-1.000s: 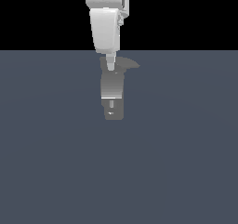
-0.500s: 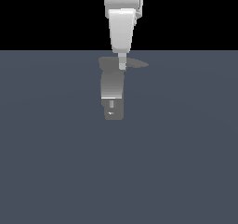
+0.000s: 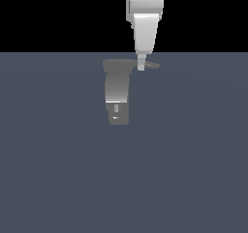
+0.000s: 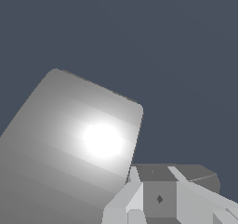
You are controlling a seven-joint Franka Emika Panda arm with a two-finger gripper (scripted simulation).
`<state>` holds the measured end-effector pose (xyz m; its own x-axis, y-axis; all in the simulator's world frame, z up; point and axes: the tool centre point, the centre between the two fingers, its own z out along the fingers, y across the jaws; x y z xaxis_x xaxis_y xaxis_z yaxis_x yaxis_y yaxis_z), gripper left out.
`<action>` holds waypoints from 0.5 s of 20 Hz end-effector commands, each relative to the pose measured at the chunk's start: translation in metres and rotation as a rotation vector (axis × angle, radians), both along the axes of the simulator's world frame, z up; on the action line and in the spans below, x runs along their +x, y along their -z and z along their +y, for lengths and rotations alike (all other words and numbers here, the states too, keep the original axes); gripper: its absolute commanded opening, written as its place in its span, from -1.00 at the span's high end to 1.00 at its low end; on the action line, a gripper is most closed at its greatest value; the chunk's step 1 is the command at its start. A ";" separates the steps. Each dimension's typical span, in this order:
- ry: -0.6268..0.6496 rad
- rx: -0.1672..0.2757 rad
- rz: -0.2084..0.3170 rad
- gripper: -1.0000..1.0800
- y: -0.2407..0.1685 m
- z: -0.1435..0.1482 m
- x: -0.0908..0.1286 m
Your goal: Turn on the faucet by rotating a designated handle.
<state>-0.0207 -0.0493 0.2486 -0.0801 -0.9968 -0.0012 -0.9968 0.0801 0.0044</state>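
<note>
**Exterior view: gripper down at the handle, upper centre of frame**

Exterior view has the white arm (image 3: 144, 21) coming down from the top edge, just right of centre. Its gripper (image 3: 141, 65) ends in a narrow pale tip at the horizon line, where black background meets the flat blue-grey floor (image 3: 193, 169).

Faucet (image 3: 117, 92) stands upper centre, slightly left of the arm: upright grey body w/ a darker squarish block at the bottom. Handle (image 3: 151, 65) is a thin dark lever sticking out from the faucet top toward the exterior view's right, tapering to a point. Gripper tip overlaps the handle partway along; contact looks likely but can't confirm.

Tool state: fingers read as one narrow tip in this view, so how far open they are, and whether they hold anything, can't tell.

Wrist view: big pale grey slab (image 4: 69, 148) w/ a bright glare spot fills lower left, prob. the faucet body. Grey blocky parts (image 4: 162, 195) sit lower right, too close to identify.
</note>
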 end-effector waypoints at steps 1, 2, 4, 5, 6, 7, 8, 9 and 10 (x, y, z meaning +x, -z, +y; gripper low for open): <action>0.012 -0.001 -0.004 1.00 0.000 -0.016 0.008; 0.013 -0.001 -0.004 1.00 0.000 -0.020 0.010; 0.015 -0.001 -0.004 1.00 0.000 -0.028 0.015; 0.016 -0.001 -0.004 1.00 0.000 -0.032 0.018; 0.017 -0.001 -0.004 1.00 0.000 -0.035 0.020; 0.018 -0.002 -0.004 1.00 0.000 -0.039 0.022; 0.019 -0.002 -0.004 1.00 0.000 -0.043 0.025; 0.020 -0.002 -0.004 1.00 0.000 -0.046 0.027; 0.021 -0.002 -0.004 1.00 0.000 -0.050 0.029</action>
